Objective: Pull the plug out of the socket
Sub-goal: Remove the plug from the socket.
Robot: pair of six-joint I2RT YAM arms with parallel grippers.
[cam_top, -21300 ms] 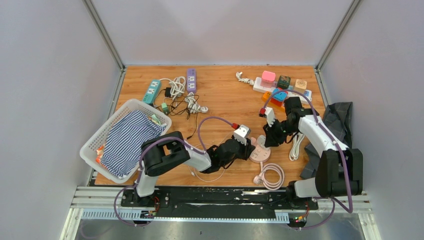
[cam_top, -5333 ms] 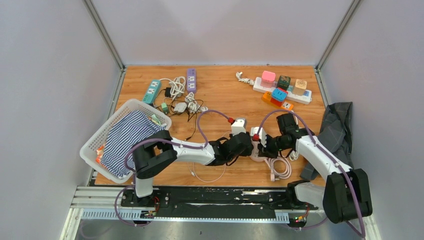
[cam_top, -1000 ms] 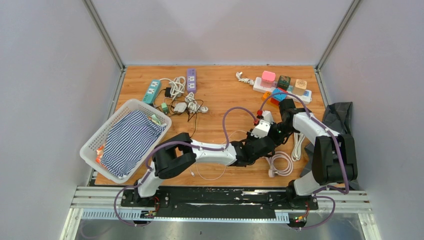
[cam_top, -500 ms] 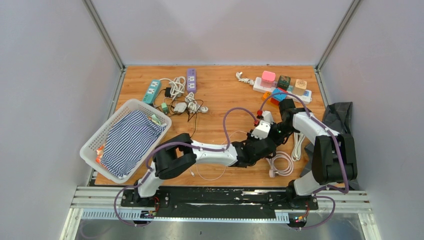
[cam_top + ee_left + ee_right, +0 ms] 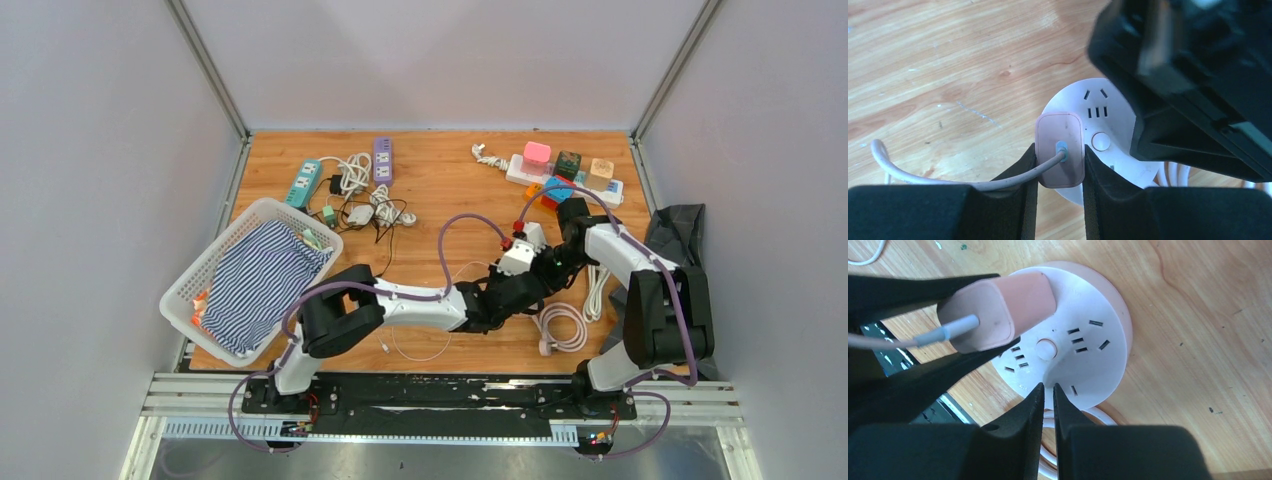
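The pink plug [image 5: 1059,149] stands on the round white socket [image 5: 1096,111], leaning a little, with its thin cord [image 5: 948,181] trailing off across the wooden table [image 5: 440,200]. Whether its prongs are still seated cannot be told. The left gripper [image 5: 1059,165] clamps the plug's two sides. The right gripper [image 5: 1048,390] is all but closed on nothing, tips at the socket's rim. The socket face shows slot groups and a round button [image 5: 1046,349], with no readable lettering. A coiled cable [image 5: 562,325] lies just beside the socket. Markings on the far power strips [image 5: 560,175] are too small to read.
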